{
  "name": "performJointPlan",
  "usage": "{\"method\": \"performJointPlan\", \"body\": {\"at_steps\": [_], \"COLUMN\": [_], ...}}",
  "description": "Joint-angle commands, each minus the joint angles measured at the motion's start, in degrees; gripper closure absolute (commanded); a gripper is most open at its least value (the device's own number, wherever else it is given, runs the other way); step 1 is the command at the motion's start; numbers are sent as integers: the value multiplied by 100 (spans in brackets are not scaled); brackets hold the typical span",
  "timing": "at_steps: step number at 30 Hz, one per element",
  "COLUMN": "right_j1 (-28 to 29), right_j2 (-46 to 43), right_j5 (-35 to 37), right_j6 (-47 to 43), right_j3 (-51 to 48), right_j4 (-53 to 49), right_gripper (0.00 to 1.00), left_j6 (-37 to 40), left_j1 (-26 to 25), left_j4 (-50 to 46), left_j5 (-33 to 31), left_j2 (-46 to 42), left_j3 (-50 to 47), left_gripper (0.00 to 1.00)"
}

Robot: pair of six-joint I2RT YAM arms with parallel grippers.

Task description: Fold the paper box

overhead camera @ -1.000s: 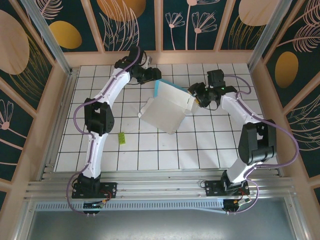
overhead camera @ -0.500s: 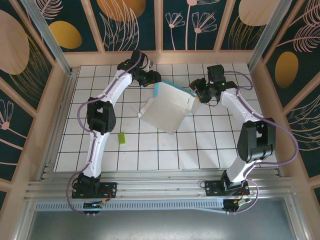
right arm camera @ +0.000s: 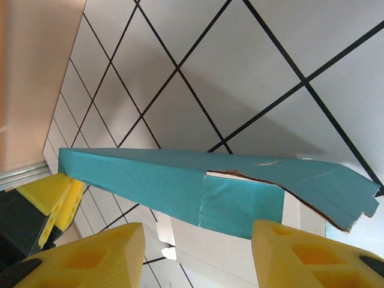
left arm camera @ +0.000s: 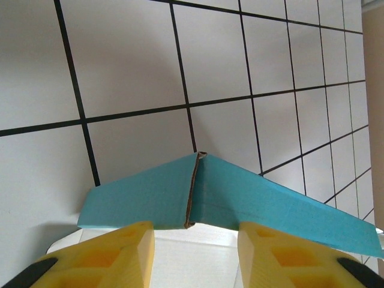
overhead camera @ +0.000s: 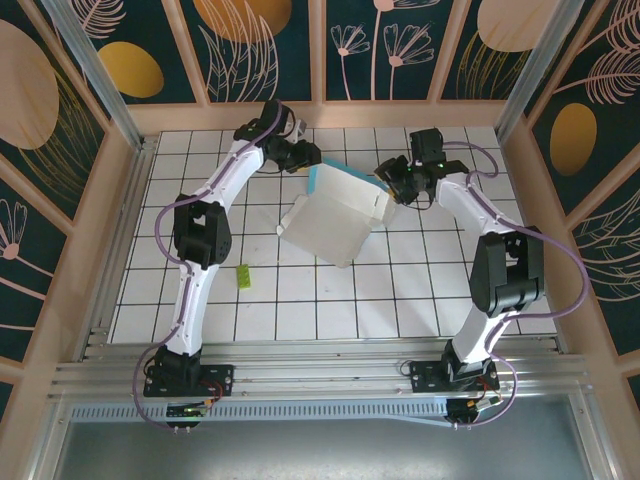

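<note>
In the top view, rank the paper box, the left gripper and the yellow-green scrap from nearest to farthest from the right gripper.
1. paper box: just left of the right gripper.
2. left gripper: across the box's far edge, to the left.
3. yellow-green scrap: nearer the bases, far left.

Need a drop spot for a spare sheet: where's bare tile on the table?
Free: near tile rows of the table, from the paper box to the near edge, right of the yellow-green scrap. Crowded: far centre, where left claw and right claw flank the box's far edge.
</note>
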Motion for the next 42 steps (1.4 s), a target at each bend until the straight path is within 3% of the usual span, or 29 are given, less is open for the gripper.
{"method": "performJointPlan", "body": {"at_steps": [1,6,12,26,31,35,42], "right_j1": [72,155,228,682,831,938,1010], "right_j2": [169,278,265,264,287,279,357], "right_j5": [97,-22,180,1374,1746,1825,1826], "right_j6": [-37,-34,-89,-831,-1199,-1437,-1724], "right_j3": [19,-26,-129,14,112,106,219], "right_j4": [199,367,415,-295,-603,-635,-881], "right_gripper": [52,59,60,75,75,75,72], "left_j6": [-133,-116,-107,-144,-159,-31,587], "left_j1": [45,44,38,45,133,253,259], "left_j4": [62,398,709,1463,1694,1652,582], "left_j5": [259,551,715,871,230,-389,354], "left_j2": [-247,-466,-735,-1808,-2401,-2371,-1287], "left_j3": [-245,-716,-1266,-2976,-3135,-3004,-1977], "left_gripper": [60,60,62,60,43,41,43]}}
